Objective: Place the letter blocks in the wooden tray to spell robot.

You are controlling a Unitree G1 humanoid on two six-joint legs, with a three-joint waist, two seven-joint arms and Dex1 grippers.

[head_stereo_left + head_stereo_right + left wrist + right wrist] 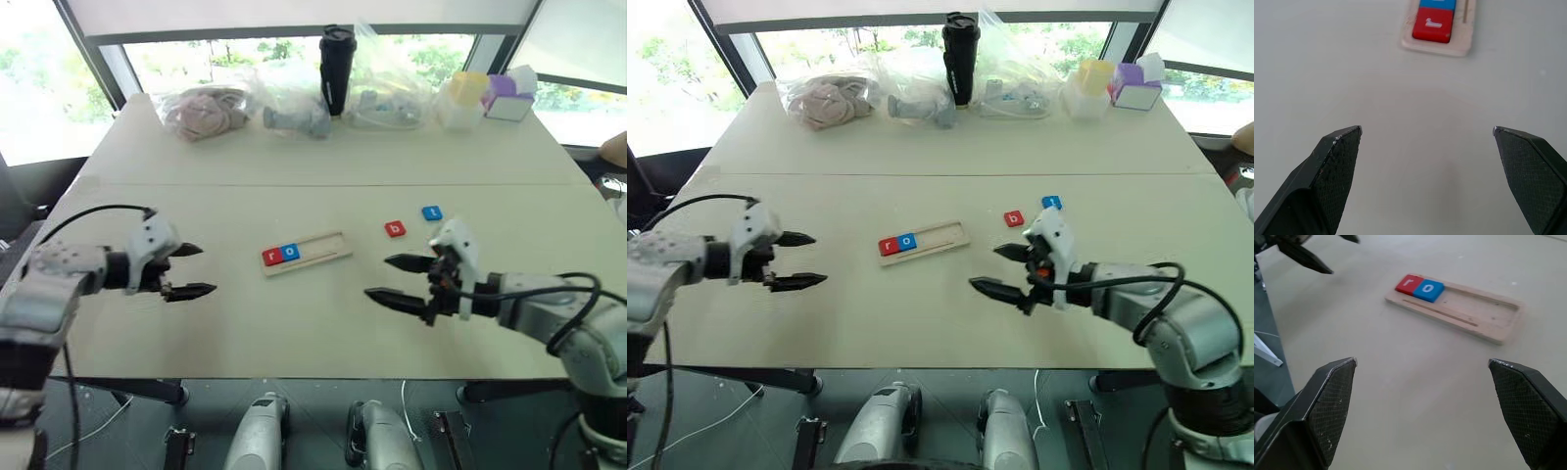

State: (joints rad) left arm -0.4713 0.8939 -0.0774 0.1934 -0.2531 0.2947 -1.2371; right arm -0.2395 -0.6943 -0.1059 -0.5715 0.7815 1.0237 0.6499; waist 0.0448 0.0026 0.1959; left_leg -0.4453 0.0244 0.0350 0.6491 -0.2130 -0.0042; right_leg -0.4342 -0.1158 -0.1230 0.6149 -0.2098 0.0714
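Nearest, left gripper and right gripper hovering above the bare beige table, one at each side, tips pointed inward toward each other, jaws spread wide on both, nothing held.

Between them and slightly farther, wooden tray lying flat on the table, angled a little. Red r block seated at the tray's left end; blue o block touching it on the right. Rest of tray bare, lengthwise groove visible in the right wrist view.

Beyond the right gripper, red b block flat on the table, well apart from the tray; blue t block just beside it, slightly farther back. Only four blocks seen.

Along the far edge: clear bags of soft items, a black tumbler standing upright, a yellow container and a purple-and-white box.
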